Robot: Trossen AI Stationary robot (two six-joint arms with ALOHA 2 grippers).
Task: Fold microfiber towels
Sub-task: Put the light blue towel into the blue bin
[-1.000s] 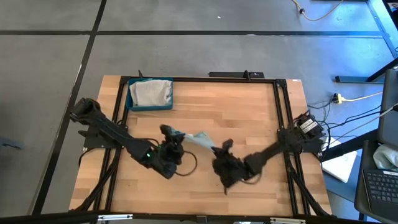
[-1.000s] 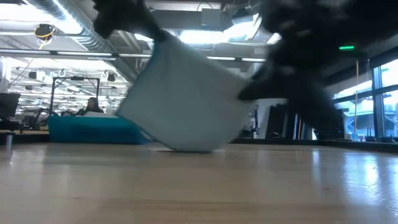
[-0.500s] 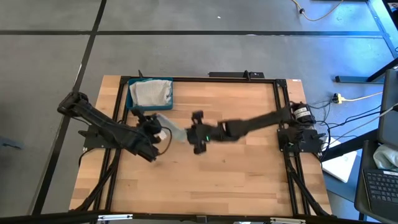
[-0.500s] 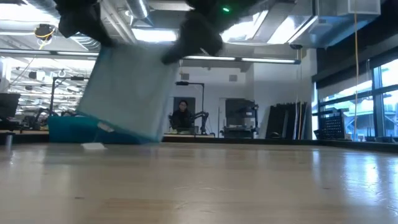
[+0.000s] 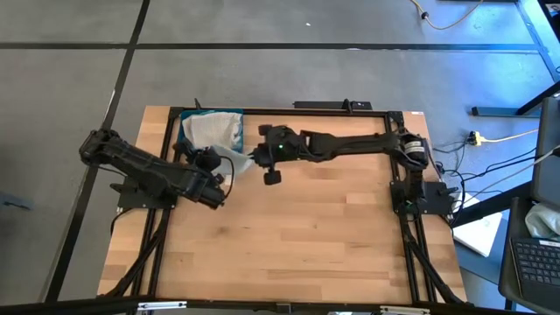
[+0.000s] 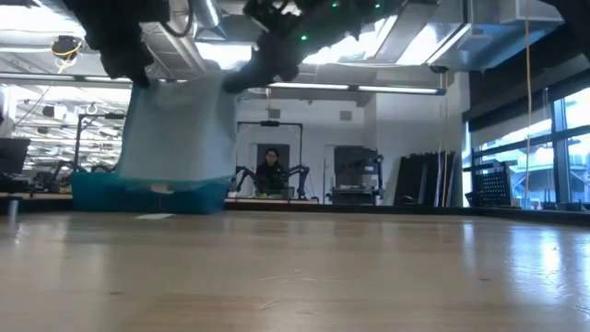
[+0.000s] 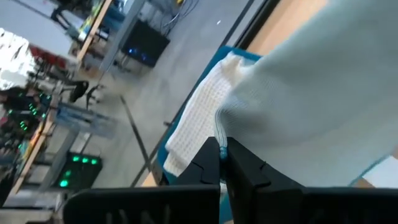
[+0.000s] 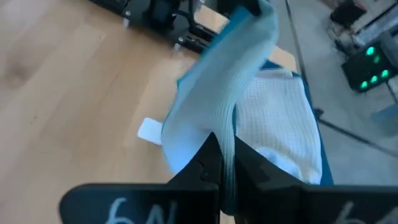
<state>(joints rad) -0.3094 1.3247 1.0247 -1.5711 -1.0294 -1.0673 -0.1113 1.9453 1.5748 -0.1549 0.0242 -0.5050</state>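
Both arms' fingers clamped on pale blue towel [image 6: 180, 129], wrist views show tray [image 8: 314, 165], white towel [image 8: 280, 118]

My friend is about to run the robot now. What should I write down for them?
Left gripper: shut on one edge of the pale blue towel.
Right gripper: shut on the opposite edge.
The towel hangs folded between both grippers, lifted beside the blue tray at the table's far left corner.
A light waffle towel already lies in the tray.
Left to do: probably lower the held towel into the tray and let go.
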